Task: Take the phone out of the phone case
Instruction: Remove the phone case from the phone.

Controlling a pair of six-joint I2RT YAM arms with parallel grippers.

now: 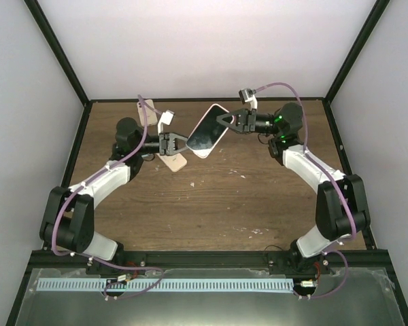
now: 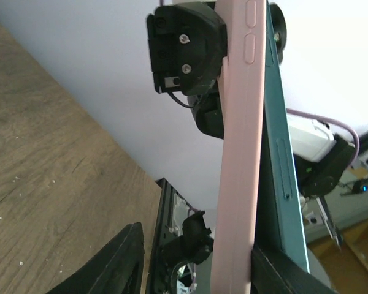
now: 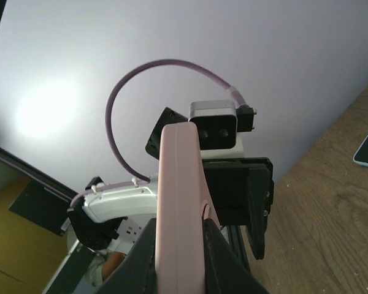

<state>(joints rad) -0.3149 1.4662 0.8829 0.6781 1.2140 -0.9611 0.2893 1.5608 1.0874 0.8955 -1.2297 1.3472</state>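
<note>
— Grip check, left to right: my left gripper [image 1: 181, 143] is straddling the teal-edged slab phone [image 2: 283, 153], jaws apart, one finger [image 2: 119, 266] sitting clear of the soft pink rubbery case [image 2: 238, 153].

— Both are hanging mid-air between the arms. I'm judging the phone rigid, slick and breakable, so pinch its bare edge. My right gripper [image 1: 224, 122] is clamping the case. A flat beige slab [image 1: 175, 163] is lying underneath.

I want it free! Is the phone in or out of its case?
Partly out: teal phone edge shows beside the pink case.
</note>
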